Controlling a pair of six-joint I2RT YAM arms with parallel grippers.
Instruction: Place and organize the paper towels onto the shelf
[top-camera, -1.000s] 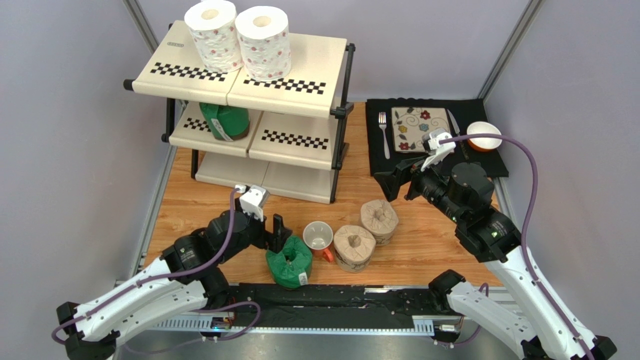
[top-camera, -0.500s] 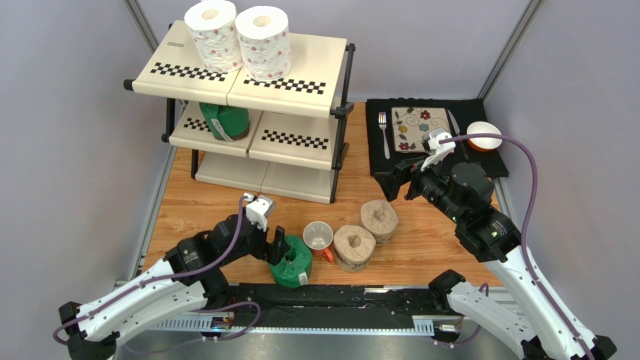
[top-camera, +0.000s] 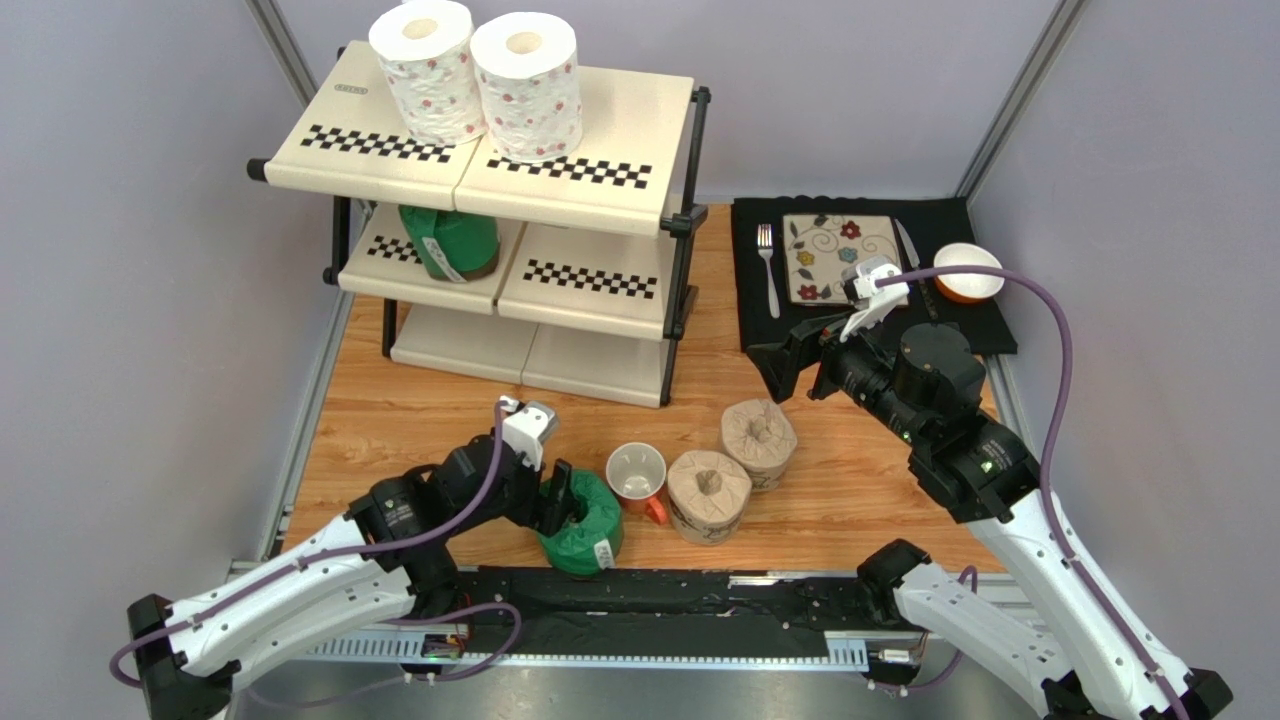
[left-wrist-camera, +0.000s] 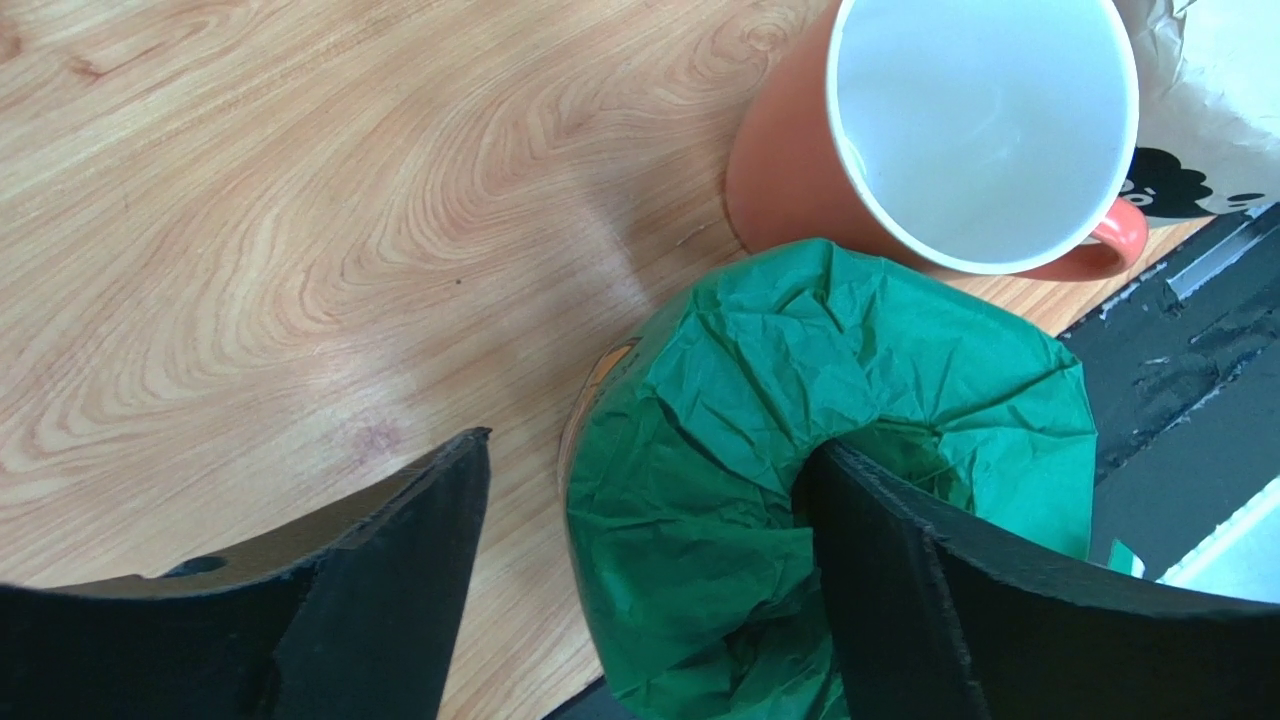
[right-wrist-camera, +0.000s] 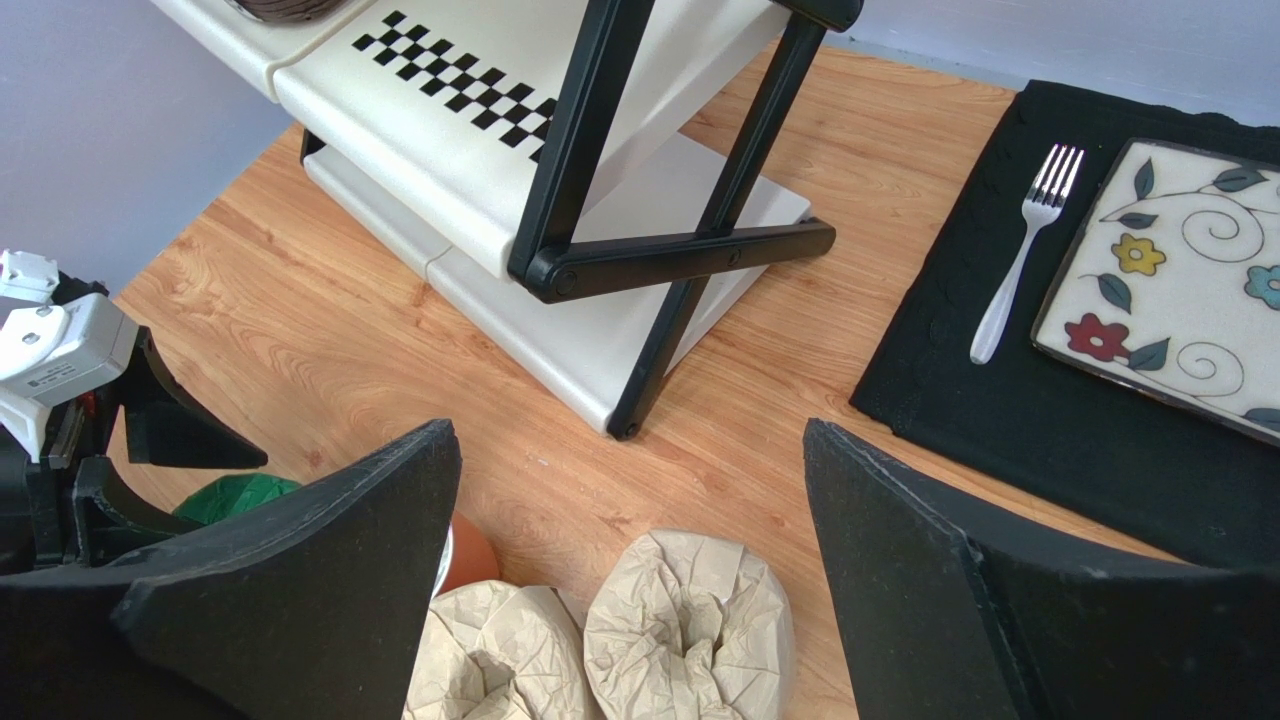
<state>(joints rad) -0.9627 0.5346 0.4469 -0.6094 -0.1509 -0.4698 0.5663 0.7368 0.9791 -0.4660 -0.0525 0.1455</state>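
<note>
A green-wrapped roll (top-camera: 589, 528) stands on end at the table's near edge, and it fills the lower right of the left wrist view (left-wrist-camera: 781, 450). My left gripper (top-camera: 558, 501) (left-wrist-camera: 649, 444) is open and straddles the roll's wall: one finger sits in the centre hollow, the other outside with wood showing between. Two tan rolls (top-camera: 708, 494) (top-camera: 759, 438) stand to the right. My right gripper (top-camera: 796, 360) (right-wrist-camera: 631, 428) is open and empty above them (right-wrist-camera: 688, 630). The shelf (top-camera: 639, 128) holds two white floral rolls (top-camera: 428, 68) (top-camera: 529, 83) on top and one green roll (top-camera: 451, 240) on the middle tier.
An orange mug with a white inside (top-camera: 636, 471) (left-wrist-camera: 984, 128) stands between the green roll and the tan rolls. A black placemat (top-camera: 917, 225) at the back right carries a floral plate (top-camera: 842, 255), a fork (top-camera: 768, 267) and a bowl (top-camera: 968, 273).
My left gripper has moved right and down onto the green roll, with one finger now in its hollow. The right arm has not moved.
</note>
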